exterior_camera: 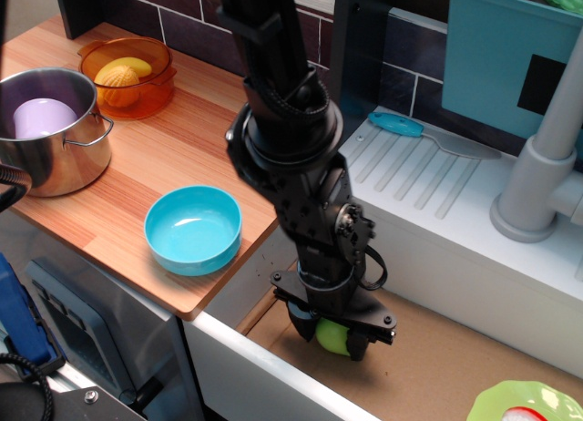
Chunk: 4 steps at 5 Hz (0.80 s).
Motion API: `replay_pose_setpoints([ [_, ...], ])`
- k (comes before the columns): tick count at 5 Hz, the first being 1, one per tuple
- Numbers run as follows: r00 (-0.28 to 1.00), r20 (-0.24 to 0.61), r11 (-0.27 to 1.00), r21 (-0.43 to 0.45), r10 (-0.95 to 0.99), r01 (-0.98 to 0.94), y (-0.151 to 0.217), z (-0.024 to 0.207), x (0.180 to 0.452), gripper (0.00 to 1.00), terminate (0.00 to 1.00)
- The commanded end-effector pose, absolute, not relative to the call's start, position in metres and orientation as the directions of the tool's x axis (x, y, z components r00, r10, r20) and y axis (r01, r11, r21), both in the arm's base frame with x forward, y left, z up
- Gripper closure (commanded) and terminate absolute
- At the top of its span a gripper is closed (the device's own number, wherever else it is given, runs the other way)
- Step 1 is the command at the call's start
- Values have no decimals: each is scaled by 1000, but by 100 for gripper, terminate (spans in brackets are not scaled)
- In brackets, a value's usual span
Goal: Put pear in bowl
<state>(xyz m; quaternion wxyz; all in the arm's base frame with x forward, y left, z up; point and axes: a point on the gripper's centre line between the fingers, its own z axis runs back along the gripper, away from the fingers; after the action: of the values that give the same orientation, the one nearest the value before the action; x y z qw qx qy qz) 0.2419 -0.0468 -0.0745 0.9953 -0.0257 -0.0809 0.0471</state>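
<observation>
Pear [332,335] clamped between the two dark fingers [357,345], low over the brown floor, bowl [193,230] well apart.

steel pot [50,129] holding lilac cup [42,117], orange bowl [127,75]

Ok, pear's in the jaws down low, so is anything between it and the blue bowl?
Only the counter's edge: the pear sits below the wooden countertop, in the gripper, while the bowl stands empty near that edge, nothing else between.
</observation>
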Motion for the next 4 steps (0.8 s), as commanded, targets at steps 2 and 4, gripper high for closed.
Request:
replay_pose_setpoints([
  [2,988,136,997,21,69,-72,-48,-3,244,100,0],
  [4,996,92,994,104,9,-18,-29,57,228,100,0],
])
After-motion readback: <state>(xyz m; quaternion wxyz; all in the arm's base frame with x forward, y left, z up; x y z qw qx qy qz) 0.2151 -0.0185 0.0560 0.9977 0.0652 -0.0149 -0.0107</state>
